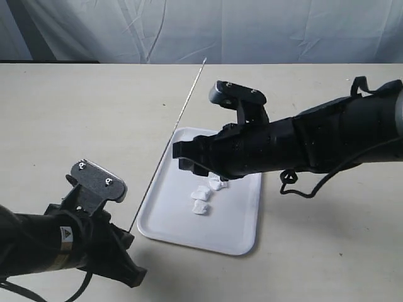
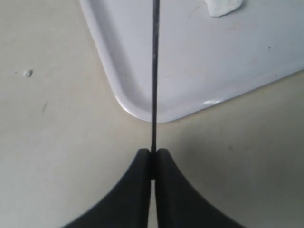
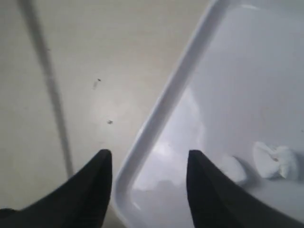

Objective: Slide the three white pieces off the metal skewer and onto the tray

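Your sliding step looks finished: the small soft white lumps [image 1: 201,202] lie on the flat, glossy white rectangular tray [image 1: 234,229], near its middle. The thin grey metal skewer [image 1: 170,138] looks bare along the length you can see. I count three lumps, though the right arm partly covers one. The left gripper [image 2: 153,154] is pressed together on the skewer's end just off a corner of the tray. The right gripper [image 3: 149,164] hangs spread and empty across the tray's rim. What is left, I judge, is to lay the skewer down without nudging the lumps.
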Available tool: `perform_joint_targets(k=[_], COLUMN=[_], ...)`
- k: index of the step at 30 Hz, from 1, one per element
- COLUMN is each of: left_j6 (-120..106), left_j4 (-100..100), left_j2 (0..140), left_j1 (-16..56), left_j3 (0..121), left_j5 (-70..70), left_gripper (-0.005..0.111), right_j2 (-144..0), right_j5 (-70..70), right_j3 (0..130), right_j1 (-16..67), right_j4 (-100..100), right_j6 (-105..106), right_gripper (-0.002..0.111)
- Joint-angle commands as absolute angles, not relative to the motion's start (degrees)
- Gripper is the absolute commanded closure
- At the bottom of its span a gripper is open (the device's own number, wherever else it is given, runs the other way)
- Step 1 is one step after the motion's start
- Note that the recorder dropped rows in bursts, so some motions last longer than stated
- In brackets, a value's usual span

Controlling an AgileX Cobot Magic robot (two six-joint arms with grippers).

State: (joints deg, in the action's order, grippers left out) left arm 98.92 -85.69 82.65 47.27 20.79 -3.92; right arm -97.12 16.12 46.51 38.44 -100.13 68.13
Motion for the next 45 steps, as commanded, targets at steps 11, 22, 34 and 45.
perform_joint_targets(k=[11,22,34,45], left_j6=[107.54,110.73,110.98,110.56], left_j4=[-99.95,-99.95,-99.95,-99.95], left_j2=[94.17,99.11,99.11,93.45], left_j1=[35.47,35.47,35.47,35.47], left_j3=[27.88,33.52,32.98,30.09], left_j5=[13.78,19.21,21.12,18.35], left_gripper=[0.107,0.107,0.088,0.087], right_j2=[-72.08,-63.75,-55.68,-37.75], right_j5=[15.69,13.94,1.8,-14.35], right_j3=[44.35,44.35,44.35,41.5], right_j1=[38.28,38.28,38.28,38.28], right_j4=[-91.0,-88.41,-87.4,-93.5], right_j6=[60.57,60.57,60.76,78.28], right_gripper=[0.061,0.061,0.061,0.061])
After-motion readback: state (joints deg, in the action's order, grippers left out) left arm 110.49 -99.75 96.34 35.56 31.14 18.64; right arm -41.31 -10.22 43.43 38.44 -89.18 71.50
